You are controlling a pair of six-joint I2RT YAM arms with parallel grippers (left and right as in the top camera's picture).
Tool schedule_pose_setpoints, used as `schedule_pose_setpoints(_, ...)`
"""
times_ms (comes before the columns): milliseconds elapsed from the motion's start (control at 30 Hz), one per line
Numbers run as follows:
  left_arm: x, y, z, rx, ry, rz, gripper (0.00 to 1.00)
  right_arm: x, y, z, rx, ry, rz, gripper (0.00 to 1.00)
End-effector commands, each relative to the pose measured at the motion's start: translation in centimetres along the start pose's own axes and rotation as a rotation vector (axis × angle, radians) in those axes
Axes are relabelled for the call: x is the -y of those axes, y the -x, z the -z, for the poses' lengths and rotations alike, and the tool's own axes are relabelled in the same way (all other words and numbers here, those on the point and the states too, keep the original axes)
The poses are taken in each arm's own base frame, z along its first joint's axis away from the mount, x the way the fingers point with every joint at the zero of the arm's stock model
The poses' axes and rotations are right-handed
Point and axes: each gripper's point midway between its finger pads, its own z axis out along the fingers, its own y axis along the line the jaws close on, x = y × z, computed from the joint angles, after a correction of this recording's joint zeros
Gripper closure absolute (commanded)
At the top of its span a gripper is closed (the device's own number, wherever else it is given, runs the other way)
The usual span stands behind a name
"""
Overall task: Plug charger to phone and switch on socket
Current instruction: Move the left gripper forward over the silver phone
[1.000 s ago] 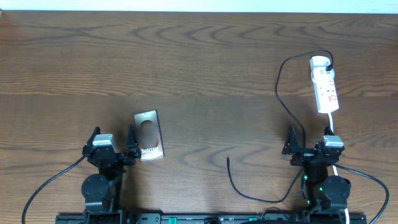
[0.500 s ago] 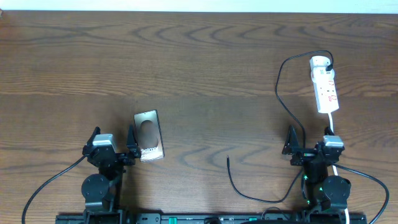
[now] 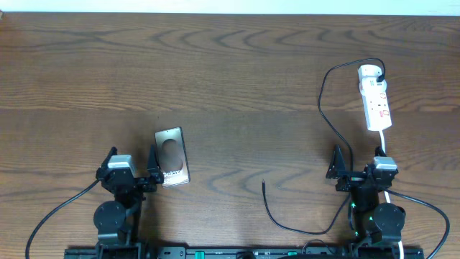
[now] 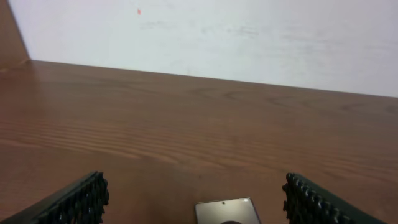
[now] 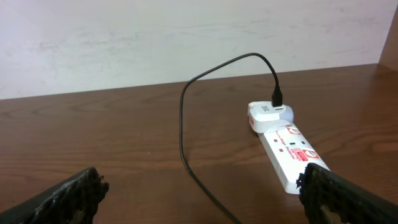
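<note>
Rose-gold and glossy, the phone [image 3: 172, 157] is lying screen-up on the wooden bench [image 3: 215, 72]. Its near short edge is sitting just beside the left end effector [image 3: 131, 160], whose jaws are standing wide and gripping nothing. Well to the phone's right, the right end effector [image 3: 356, 162] is likewise gaping and empty.

The charger [image 3: 321, 101] is running in a long black loop from a white adapter [image 3: 369, 72] seated in the far end of the socket [image 3: 376, 101] (far to the phone's right and further from the robot). Its plug tip [image 3: 263, 183] is resting free on the wood, to the phone's right and slightly nearer the robot, well apart from it.

Nothing is joined yet, so the step in hand is probably fetching that tip. The right end effector is looking best suited. It should be pinching the cable just behind the tip, leaving the end poking out in line with the jaws, since a grip further back would be letting the limp lead droop. The left one is sitting well placed to pin the phone against sliding while the tip is being pushed in. Which edge is carrying the port is not showing here, though the lettering is hinting at the near short edge. Switching the socket on is coming last.
</note>
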Motion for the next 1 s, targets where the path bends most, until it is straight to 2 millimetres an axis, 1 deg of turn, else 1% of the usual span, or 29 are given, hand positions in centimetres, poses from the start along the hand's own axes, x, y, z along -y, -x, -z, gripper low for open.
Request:
schedule_pose_setpoints(0, 0.9, 2.8, 0.5, 0.017, -0.037, 0.003, 0.11, -0.1, -0.1, 0.0, -0.001, 0.003, -0.004, 0.01)
schedule_pose_setpoints(100, 1.5, 4.3, 0.5, -0.034, -0.059, 0.006, 0.11, -0.1, -0.1, 0.0, -0.001, 0.003, -0.004, 0.01)
schedule_pose_setpoints(200, 2.4, 5.8, -0.2, -0.117, -0.093, 0.014, 0.11, -0.1, -0.1, 0.0, -0.001, 0.003, -0.004, 0.01)
schedule_pose_setpoints(333, 2.6, 7.2, -2.3, -0.269, -0.083, 0.066, 0.11, -0.1, -0.1, 0.0, -0.001, 0.003, -0.004, 0.01)
schedule_pose_setpoints(433, 2.5, 7.1, -4.2, -0.433, -0.055, 0.112, 0.11, -0.1, 0.0, 0.0, 0.0, 0.003, -0.004, 0.01)
schedule_pose_setpoints(533, 2.3, 5.9, -5.9, -0.616, -0.026, 0.14, 0.11, -0.1, -0.1, 0.0, -0.001, 0.003, -0.004, 0.01)
schedule_pose_setpoints(600, 2.2, 4.6, -6.6, -0.744, -0.008, 0.151, 0.11, -0.1, 0.0, 0.0, 0.0, 0.003, -0.004, 0.01)
schedule_pose_setpoints(667, 2.5, 3.3, -7.2, -0.857, -0.014, 0.17, 0.11, -0.1, 0.0, 0.0, 0.0, 0.003, -0.004, 0.01)
schedule_pose_setpoints(733, 3.2, 2.0, -8.0, -0.921, -0.049, 0.197, 0.11, -0.1, -0.1, 0.0, -0.001, 0.003, -0.004, 0.01)
schedule_pose_setpoints(800, 3.3, 0.5, -8.6, -0.967, -0.056, 0.21, 0.11, -0.1, -0.1, 0.0, -0.001, 0.003, -0.004, 0.01)
schedule_pose_setpoints(867, 3.3, -1.1, -9.0, -1.02, -0.055, 0.221, 0.11, -0.1, -0.1, 0.0, -0.001, 0.003, -0.004, 0.01)
schedule_pose_setpoints(967, 3.5, -2.9, -9.2, -1.082, -0.061, 0.257, 0.11, -0.1, 0.0, 0.0, 0.0, 0.003, -0.004, 0.01)
